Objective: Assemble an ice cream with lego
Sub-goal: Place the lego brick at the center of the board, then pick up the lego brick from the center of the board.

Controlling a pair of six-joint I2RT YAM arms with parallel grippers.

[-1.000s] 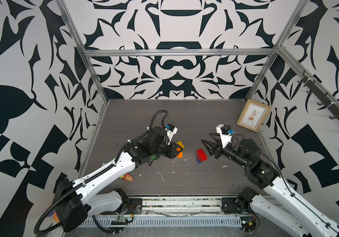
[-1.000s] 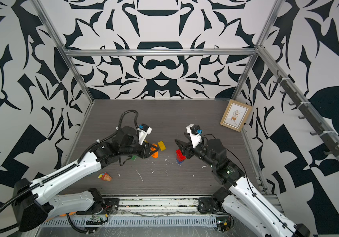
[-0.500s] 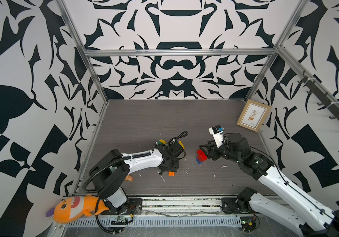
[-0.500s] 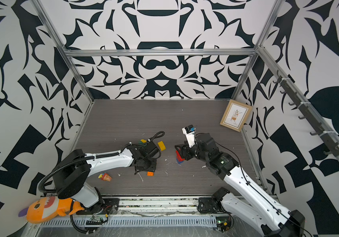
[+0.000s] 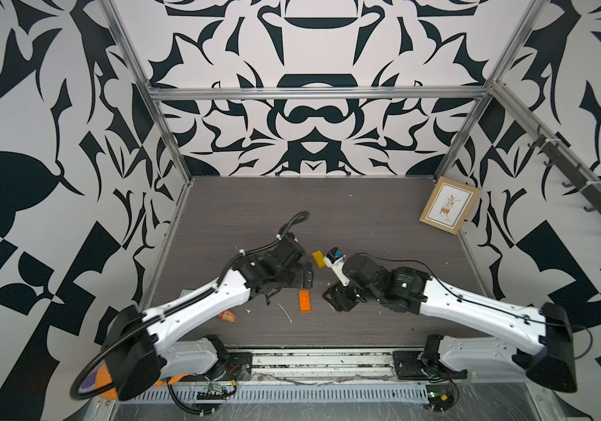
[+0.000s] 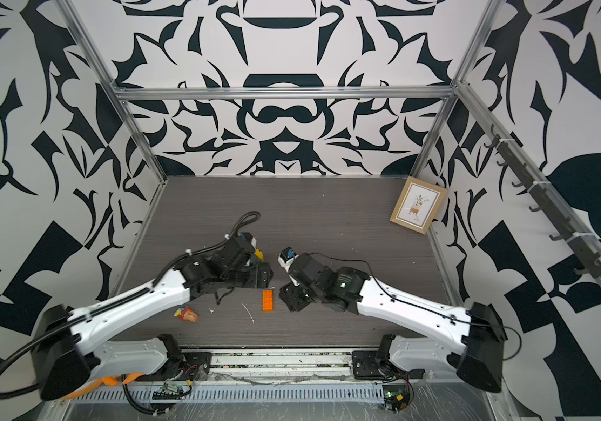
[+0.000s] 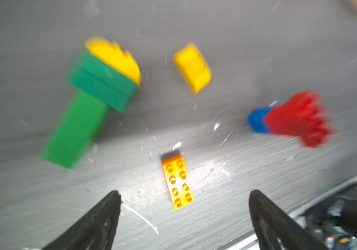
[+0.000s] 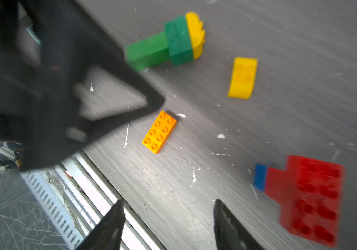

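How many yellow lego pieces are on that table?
2. One yellow cap ends the green stack; one loose yellow brick lies alone between it and the red-and-blue stack. The robot arms may hide others.

orange brick (image 6: 268, 300): flat on surface (image 6: 328, 226), between left arm (image 6: 135, 302) and right arm (image 6: 408, 310) | cone toy (image 6: 187, 314): beside left arm | picture (image 6: 417, 208): against right wall
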